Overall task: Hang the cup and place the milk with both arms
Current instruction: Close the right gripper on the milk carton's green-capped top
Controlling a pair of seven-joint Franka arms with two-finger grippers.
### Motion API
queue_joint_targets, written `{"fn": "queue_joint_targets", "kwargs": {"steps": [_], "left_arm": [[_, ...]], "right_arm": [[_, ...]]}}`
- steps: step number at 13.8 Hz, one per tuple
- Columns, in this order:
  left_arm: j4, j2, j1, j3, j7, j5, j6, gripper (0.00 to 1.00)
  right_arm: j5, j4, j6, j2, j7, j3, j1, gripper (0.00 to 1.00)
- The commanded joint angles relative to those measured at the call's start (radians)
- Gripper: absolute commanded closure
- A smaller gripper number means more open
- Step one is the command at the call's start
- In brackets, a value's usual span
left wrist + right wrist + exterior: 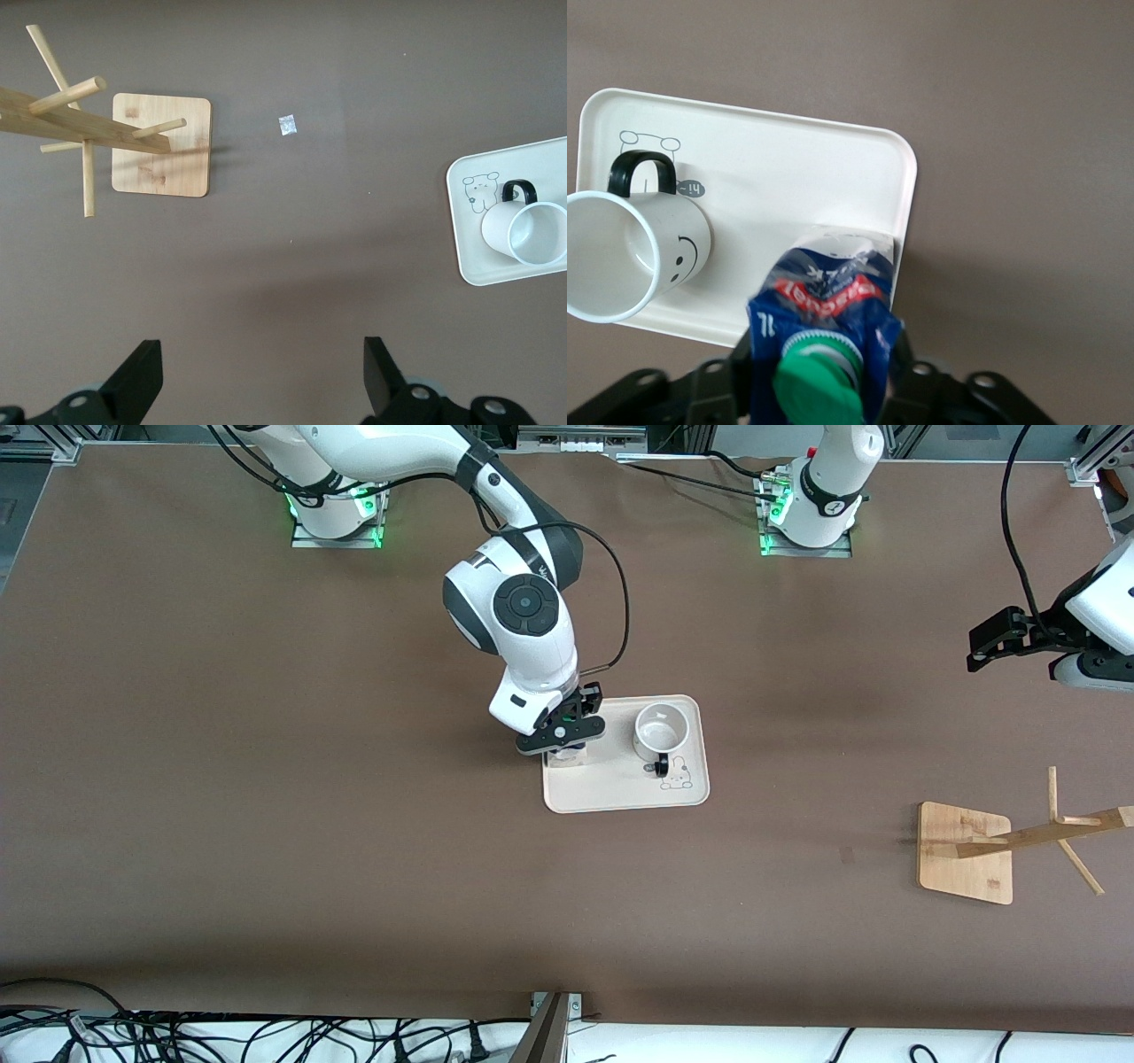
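Observation:
The milk [833, 301], a dark blue carton with a green cap, is gripped in my right gripper [824, 372]. It is upright, with its base at the cream tray's [620, 793] edge toward the right arm's end. In the front view the right gripper [563, 746] hides most of the carton [567, 759]. The white cup [661, 731] with a black handle and a smiley stands on the same tray, beside the milk toward the left arm's end. It also shows in the right wrist view [629, 252]. My left gripper [263, 372] is open and empty, up over bare table at the left arm's end [979, 657].
A wooden cup rack [966, 850] with angled pegs stands at the left arm's end, nearer the front camera than the tray; it also shows in the left wrist view [164, 146]. A small scrap [287, 125] lies on the brown table between rack and tray.

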Motion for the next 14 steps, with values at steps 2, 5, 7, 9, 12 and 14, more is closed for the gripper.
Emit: {"fn": "queue_joint_targets", "kwargs": {"steps": [2,5,7,9,12,14], "left_arm": [[0.031,0.013,-0.002,0.002,-0.003,-0.017,-0.015,0.00],[0.031,0.013,-0.004,0.000,-0.003,-0.017,-0.015,0.00],[0.031,0.014,-0.004,0.000,-0.003,-0.018,-0.015,0.00],[0.030,0.014,-0.009,0.000,-0.004,-0.018,-0.017,0.00],[0.033,0.050,-0.010,0.000,-0.003,-0.018,-0.015,0.00],[0.033,0.051,-0.007,0.000,-0.001,-0.018,-0.015,0.00]], "right_arm": [[-0.019,0.020,-0.009,0.004,0.010,-0.017,0.010,0.67],[-0.017,0.021,-0.021,-0.004,0.004,-0.017,0.004,0.67],[-0.014,0.021,-0.049,-0.025,0.002,-0.022,-0.002,0.67],[-0.007,0.044,-0.104,-0.048,-0.004,-0.025,-0.028,0.66],[-0.002,0.092,-0.204,-0.071,-0.039,-0.019,-0.097,0.64],[0.025,0.093,-0.236,-0.103,-0.074,-0.019,-0.152,0.64]]}}
